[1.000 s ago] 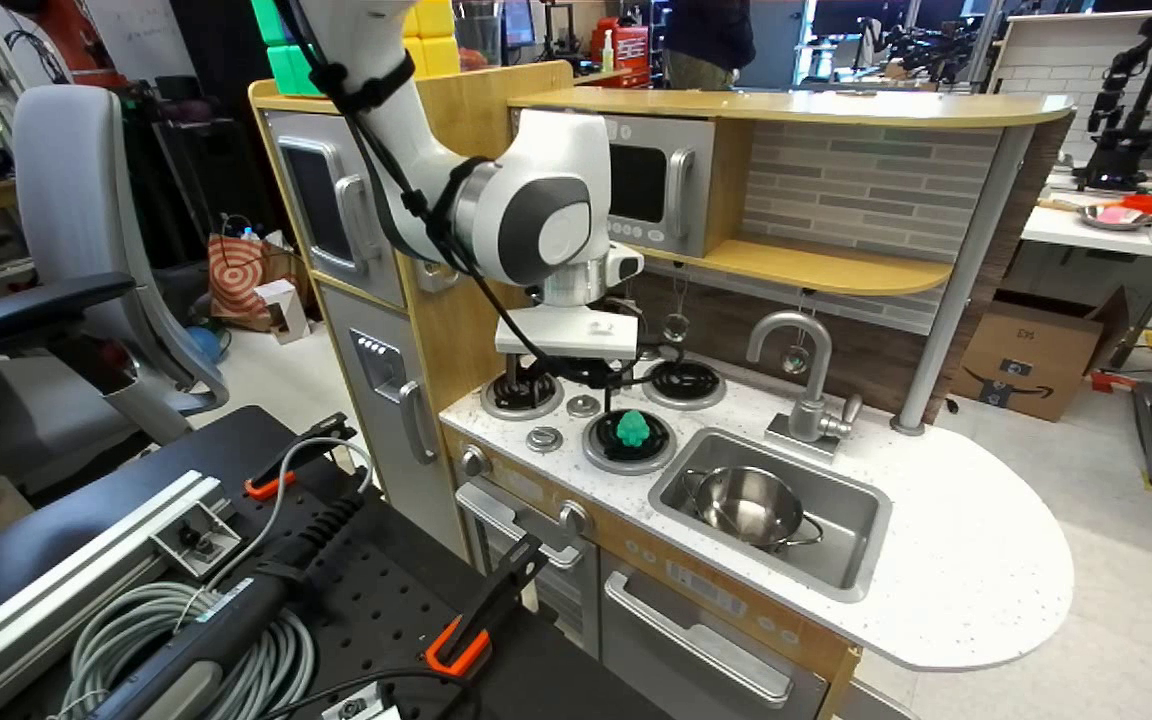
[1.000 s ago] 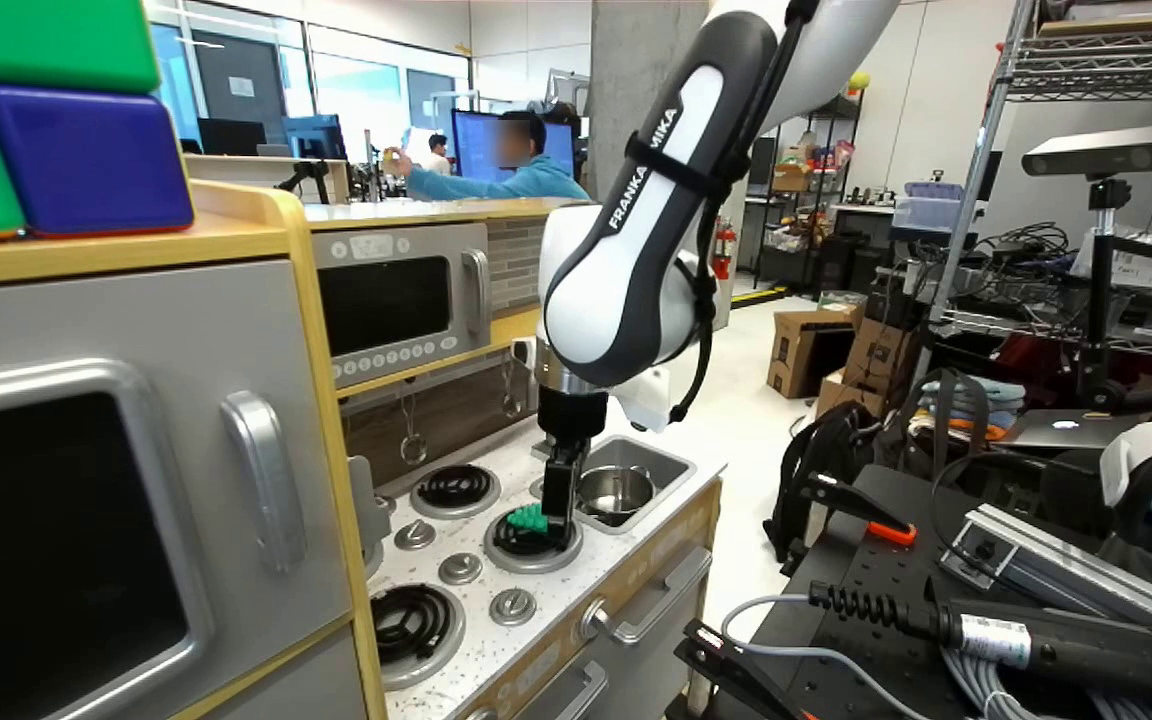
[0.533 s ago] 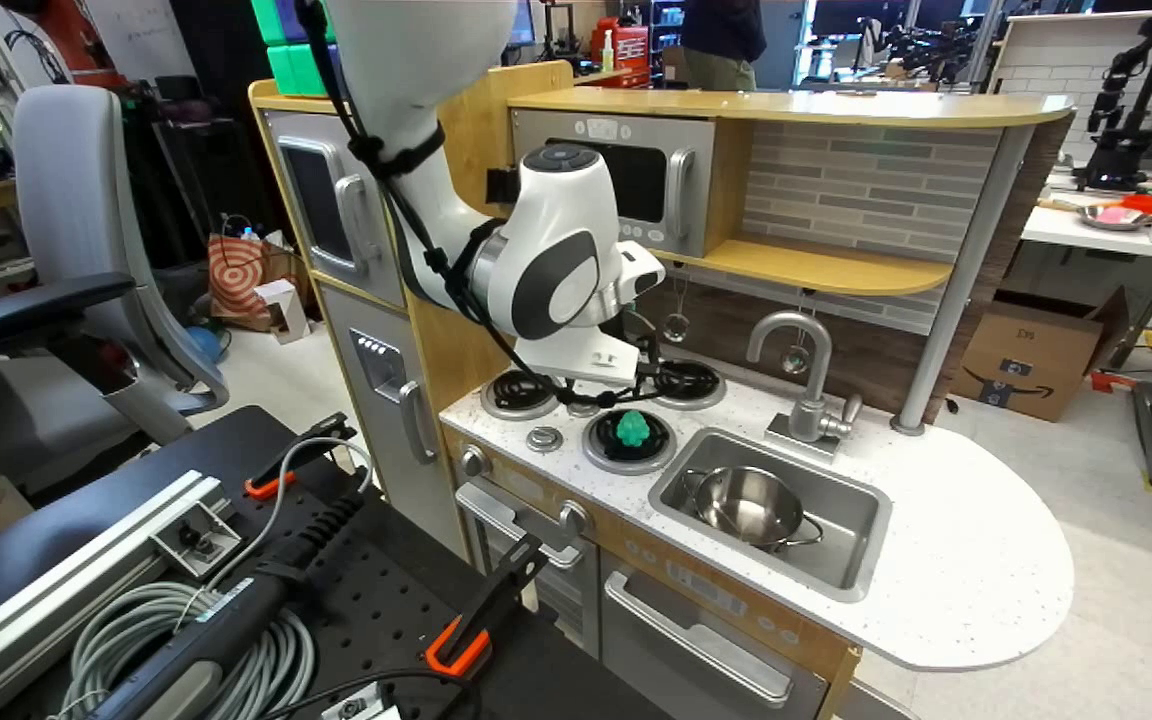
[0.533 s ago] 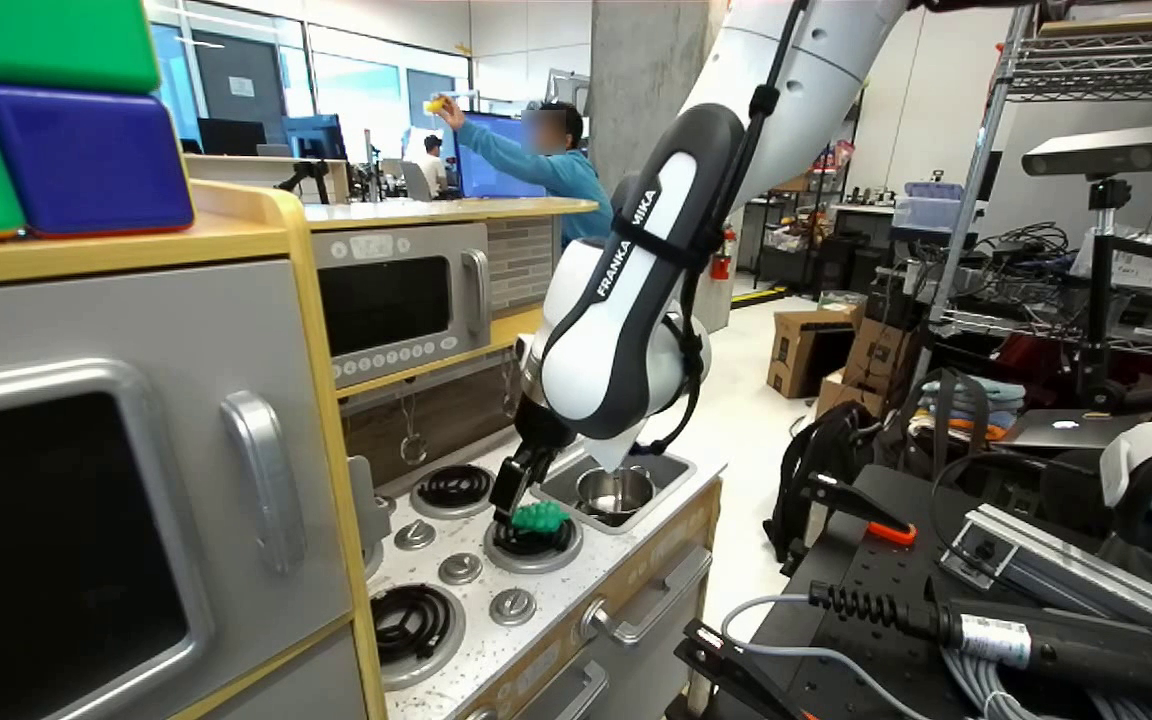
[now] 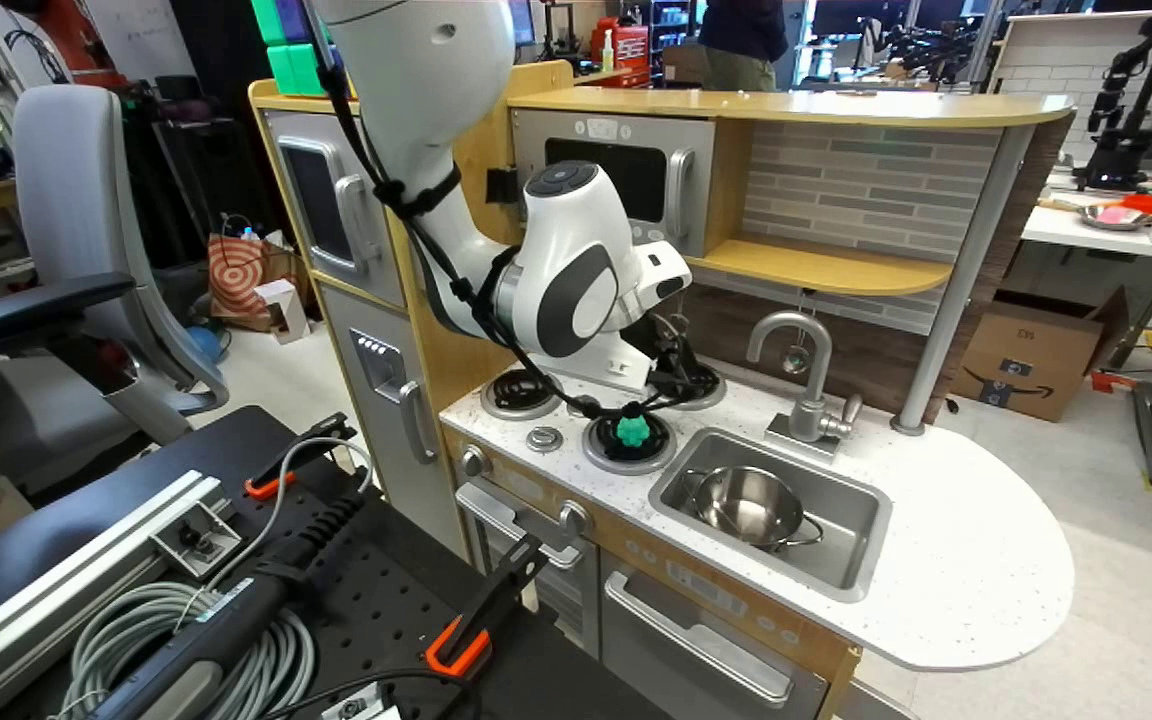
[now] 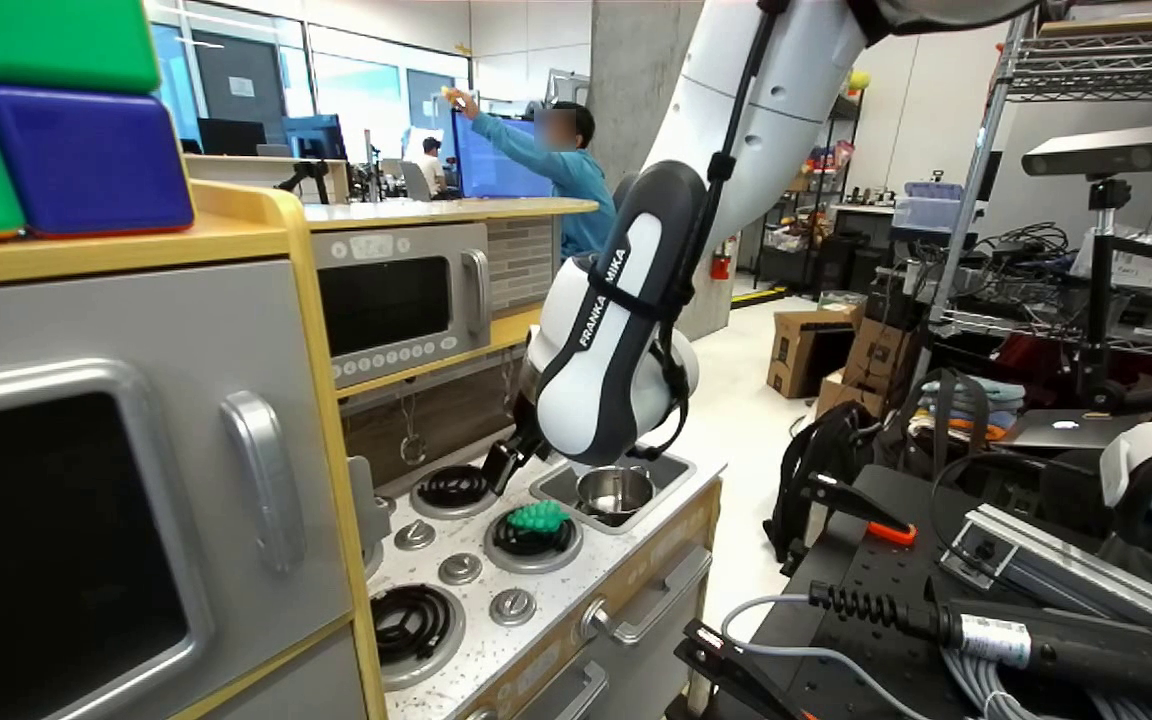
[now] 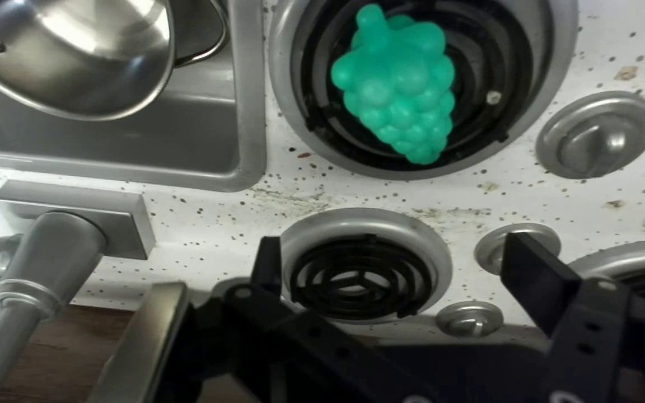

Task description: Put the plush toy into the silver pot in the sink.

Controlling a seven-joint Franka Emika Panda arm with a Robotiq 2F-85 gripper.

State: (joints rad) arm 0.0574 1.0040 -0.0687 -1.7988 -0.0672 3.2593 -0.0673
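In an exterior view the white robot arm bears lettering cut by a black strap: FRANKA below it, MIKA above. A cardboard box on the floor shows Amazon's curved arrow. The white label on a black tool lying on the black desk is too small to read. The silver pot sits in the metal sink, its shiny inside and loop handles showing. Farther back, a silver dish holds a pink item. The green plush toy, shaped like a bunch of grapes, rests on the front burner just beside the sink, outside the pot. In the wrist view the jaws stand wide, apart from the toy, with the rear burner visible through the gap between them.
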